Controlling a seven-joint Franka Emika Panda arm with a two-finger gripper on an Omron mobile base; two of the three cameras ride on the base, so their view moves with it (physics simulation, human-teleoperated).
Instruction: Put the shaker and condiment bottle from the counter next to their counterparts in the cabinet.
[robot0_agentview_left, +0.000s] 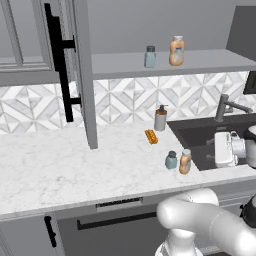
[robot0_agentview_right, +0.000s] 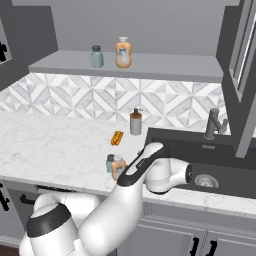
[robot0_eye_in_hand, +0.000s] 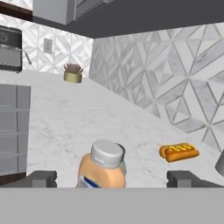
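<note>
On the white counter (robot0_agentview_left: 60, 165), near the sink's front left corner, stand the teal-grey shaker (robot0_agentview_left: 171, 160) (robot0_agentview_right: 110, 162) and, just right of it with a small gap between them, the orange-tan condiment bottle (robot0_agentview_left: 185, 162) (robot0_agentview_right: 118, 166). My gripper (robot0_agentview_left: 210, 150) hovers over the sink just right of them, pointing at the bottle. In the hand view the gripper (robot0_eye_in_hand: 113, 179) is open, its fingertips (robot0_eye_in_hand: 41, 178) wide apart, with the bottle (robot0_eye_in_hand: 103, 168) centred ahead and hiding most of the shaker (robot0_eye_in_hand: 122, 154). The counterparts, a shaker (robot0_agentview_left: 150, 56) (robot0_agentview_right: 96, 56) and a bottle (robot0_agentview_left: 176, 51) (robot0_agentview_right: 123, 52), stand on the cabinet shelf (robot0_agentview_left: 210, 62).
The cabinet door (robot0_agentview_left: 82, 75) hangs open to the left with its black bar handle (robot0_agentview_left: 59, 60). A grey pump dispenser (robot0_agentview_left: 160, 118) and a flat orange ridged object (robot0_agentview_left: 151, 136) (robot0_eye_in_hand: 178, 152) sit behind the pair. The dark sink (robot0_agentview_left: 200, 137) and faucet (robot0_agentview_left: 223, 106) lie to the right.
</note>
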